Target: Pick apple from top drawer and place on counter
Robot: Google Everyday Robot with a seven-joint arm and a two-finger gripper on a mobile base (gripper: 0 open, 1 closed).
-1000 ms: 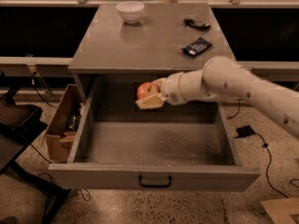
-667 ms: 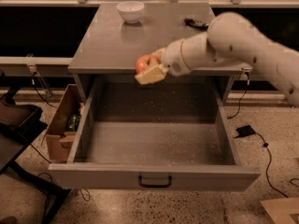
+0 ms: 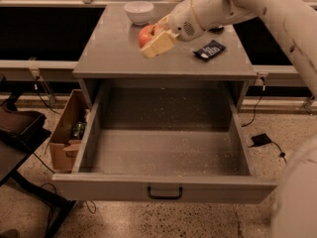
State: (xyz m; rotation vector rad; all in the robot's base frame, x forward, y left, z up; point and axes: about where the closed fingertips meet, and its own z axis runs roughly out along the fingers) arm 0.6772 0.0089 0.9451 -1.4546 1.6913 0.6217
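Note:
The red-orange apple (image 3: 145,34) is held in my gripper (image 3: 154,39), whose tan fingers are shut on it. Gripper and apple hang above the middle of the grey counter (image 3: 114,53), a little in front of the white bowl. The top drawer (image 3: 163,155) is pulled wide open below, its speckled floor bare, with a small black handle (image 3: 164,193) on its front panel. My white arm reaches in from the upper right.
A white bowl (image 3: 138,11) stands at the back of the counter. A dark packet (image 3: 209,50) lies on the counter's right side, another dark object behind it. A cardboard box (image 3: 69,130) sits on the floor left of the drawer. Cables and a black adapter (image 3: 260,140) lie at right.
My gripper has lifted the apple out of the drawer, up and back over the counter. The drawer has stayed open.

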